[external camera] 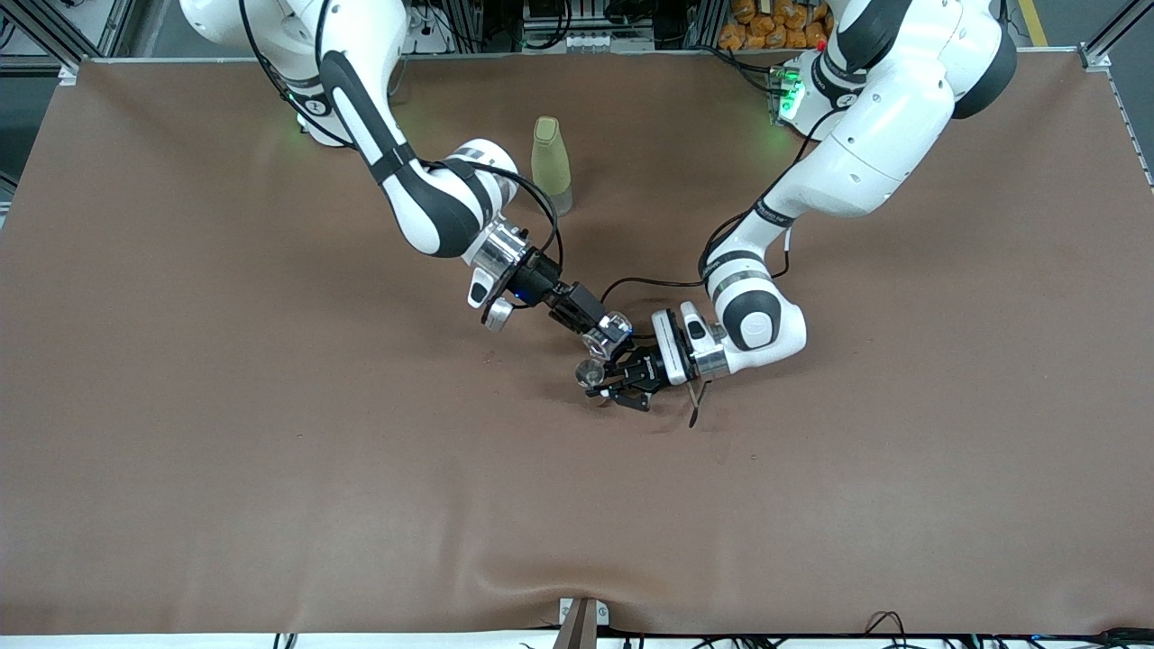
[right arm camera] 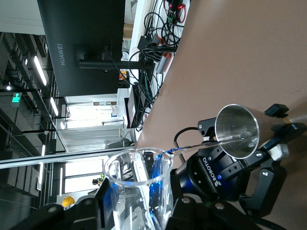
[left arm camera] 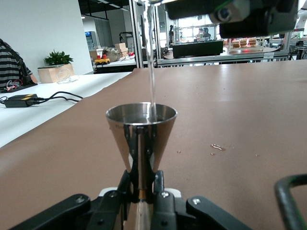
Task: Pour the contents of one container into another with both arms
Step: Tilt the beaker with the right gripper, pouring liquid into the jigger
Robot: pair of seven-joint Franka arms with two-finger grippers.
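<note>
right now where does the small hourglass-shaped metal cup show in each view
front view: small silver hourglass-shaped metal cup at table centre, held by the left gripper.
left wrist view: centre, rim up.
right wrist view: round rim seen from above.
shared landmark: thin water stream falling into it.

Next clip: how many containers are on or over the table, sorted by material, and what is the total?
Clear glass: 1, the glass cup tipped in the right gripper.
Metal: 1, the metal cup held by the left gripper and catching the stream.
Yellow-green: 1, the bottle standing nearer the bases.
Total: 3
</note>
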